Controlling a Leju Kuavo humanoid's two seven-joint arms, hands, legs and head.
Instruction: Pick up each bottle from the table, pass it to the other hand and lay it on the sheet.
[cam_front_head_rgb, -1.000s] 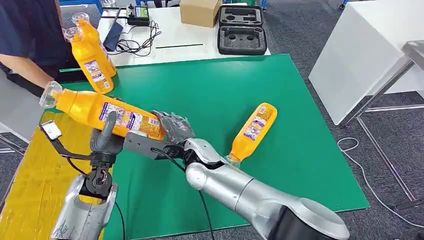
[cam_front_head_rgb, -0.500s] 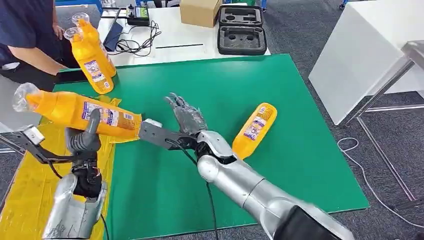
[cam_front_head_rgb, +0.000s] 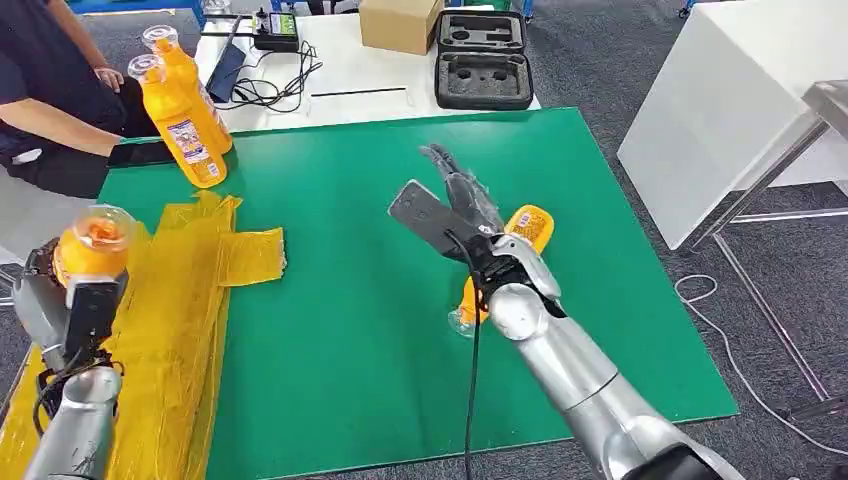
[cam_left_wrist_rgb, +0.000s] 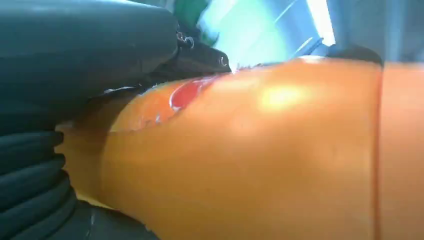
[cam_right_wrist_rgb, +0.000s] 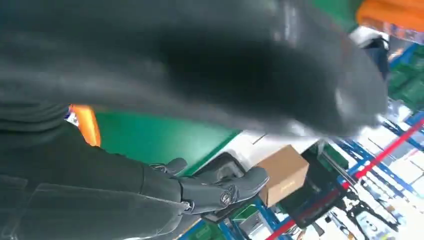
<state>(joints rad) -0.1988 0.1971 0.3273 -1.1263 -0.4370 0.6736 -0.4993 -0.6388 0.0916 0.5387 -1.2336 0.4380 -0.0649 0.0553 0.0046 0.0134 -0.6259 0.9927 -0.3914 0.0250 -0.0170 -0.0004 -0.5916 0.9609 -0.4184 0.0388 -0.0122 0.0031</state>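
Green table mat (cam_front_head_rgb: 380, 330) with a yellow sheet (cam_front_head_rgb: 185, 300) along its left side, a white table behind. Head view: left hand (cam_front_head_rgb: 60, 300) grips an orange bottle (cam_front_head_rgb: 92, 240) over the sheet, cap end toward the camera; right hand (cam_front_head_rgb: 462, 205) is raised, fingers straight and apart, holding nothing, a second bottle (cam_front_head_rgb: 525, 225) lying below its wrist, partly hidden. Two more bottles (cam_front_head_rgb: 185, 125) stand near a seated person (cam_front_head_rgb: 50, 110). Left wrist view: fingers (cam_left_wrist_rgb: 30, 185) wrap the bottle's orange body. Right wrist view: fingers (cam_right_wrist_rgb: 220, 192) extended, a cardboard box (cam_right_wrist_rgb: 282, 175) beyond their tips.
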